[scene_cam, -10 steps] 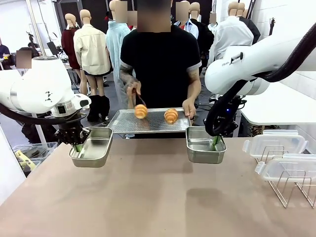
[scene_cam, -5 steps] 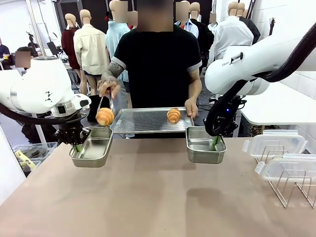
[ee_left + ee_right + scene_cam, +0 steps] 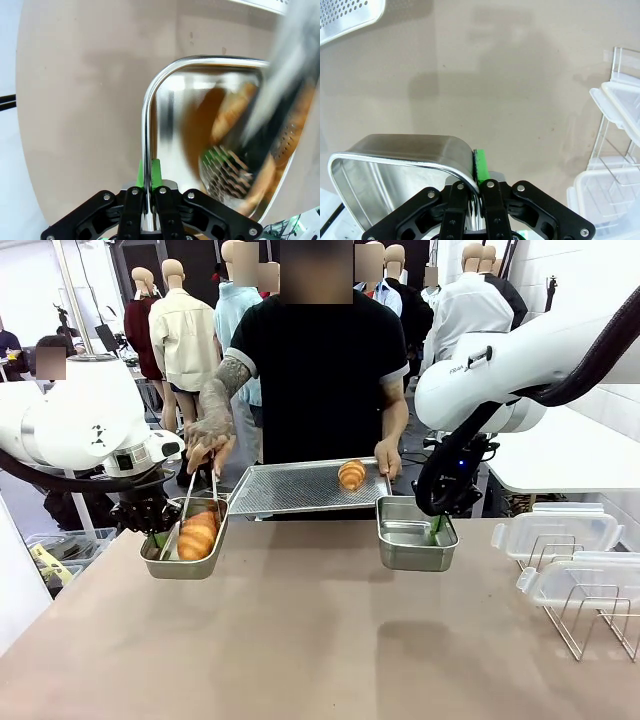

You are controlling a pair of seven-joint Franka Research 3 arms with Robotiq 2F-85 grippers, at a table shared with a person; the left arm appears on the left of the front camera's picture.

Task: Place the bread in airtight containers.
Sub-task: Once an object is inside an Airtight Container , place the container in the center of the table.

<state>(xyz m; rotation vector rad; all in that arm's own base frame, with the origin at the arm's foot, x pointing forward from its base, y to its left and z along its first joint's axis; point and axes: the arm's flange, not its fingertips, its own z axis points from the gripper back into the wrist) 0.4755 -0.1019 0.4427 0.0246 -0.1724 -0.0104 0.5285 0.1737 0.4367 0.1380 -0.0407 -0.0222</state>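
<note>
My left gripper [image 3: 157, 538] is shut on the rim of the left airtight container [image 3: 160, 566] and holds it above the table. A person's tongs [image 3: 190, 498] lower one bread, a golden croissant [image 3: 198, 535], into it. In the left wrist view the gripper [image 3: 148, 200] pinches the steel rim [image 3: 148, 110], with the croissant [image 3: 232, 107] and the blurred tongs [image 3: 225, 167] inside. My right gripper [image 3: 436, 530] is shut on the rim of the right container [image 3: 415, 558], whose inside holds nothing; the right wrist view shows that gripper [image 3: 476, 192] and container [image 3: 395, 150]. The other croissant [image 3: 351, 474] lies on the tray [image 3: 290, 490].
The person stands at the far side and holds the perforated steel tray with one hand [image 3: 383, 457]. Clear plastic lids [image 3: 555, 530] sit in a wire rack [image 3: 590, 625] at the right of the table. The brown tabletop [image 3: 320, 640] lies bare in front.
The person lifted one croissant off the tray with tongs, carried it left and lowered it into the left container. Both arms and containers stayed still.
</note>
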